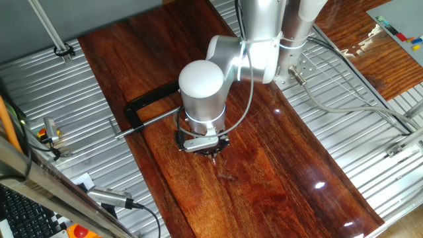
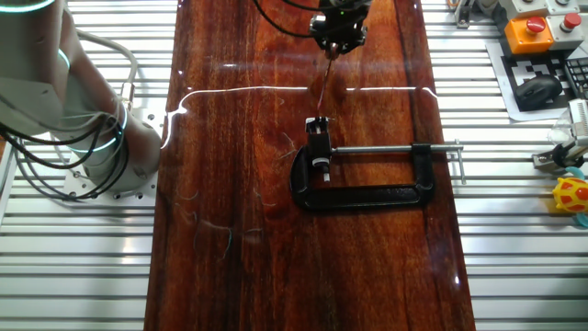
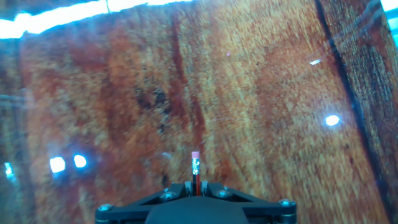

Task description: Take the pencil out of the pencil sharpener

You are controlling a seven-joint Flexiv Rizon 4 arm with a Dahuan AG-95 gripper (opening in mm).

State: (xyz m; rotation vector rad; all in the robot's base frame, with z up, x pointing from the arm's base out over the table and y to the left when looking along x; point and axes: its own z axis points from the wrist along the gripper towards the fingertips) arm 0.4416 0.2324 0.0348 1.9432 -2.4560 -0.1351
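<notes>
In the hand view my gripper (image 3: 195,185) is shut on a red pencil (image 3: 195,171). Its pink eraser end (image 3: 195,154) sticks out past the fingers over the wooden board. In the other fixed view my gripper (image 2: 336,40) is at the board's far end. The pencil (image 2: 323,87) runs from it down to the small black sharpener (image 2: 318,142), which is held in a black C-clamp (image 2: 367,195). I cannot tell whether the tip is still inside the sharpener. In one fixed view the arm hides the sharpener; my gripper (image 1: 212,152) and part of the clamp (image 1: 151,99) show.
The dark wooden board (image 2: 276,267) lies on a ribbed metal table (image 2: 533,267). The robot base (image 2: 64,110) stands at the left. An orange stop-button box (image 2: 531,28), a mouse (image 2: 539,90) and a yellow toy (image 2: 571,195) sit at the right.
</notes>
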